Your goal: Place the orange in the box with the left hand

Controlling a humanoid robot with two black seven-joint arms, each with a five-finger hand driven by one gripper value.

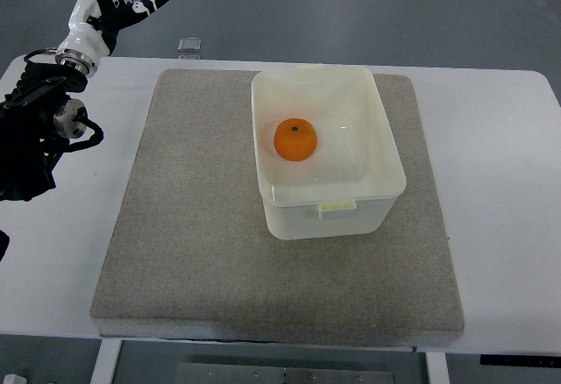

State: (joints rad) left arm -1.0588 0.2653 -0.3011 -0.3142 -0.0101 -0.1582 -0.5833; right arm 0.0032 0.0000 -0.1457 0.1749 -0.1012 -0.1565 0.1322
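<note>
An orange (295, 139) lies inside the white plastic box (386, 143), left of the box's middle, stem end up. The box stands on a grey mat (202, 226). My left hand (117, 0) is raised at the far upper left, well away from the box, its black and white fingers spread and holding nothing. Its black arm comes in along the left edge. The right arm does not show.
The mat lies on a white table (508, 182). A small clear object (189, 46) sits at the table's far edge, left of the box. Grey floor shows beyond the table.
</note>
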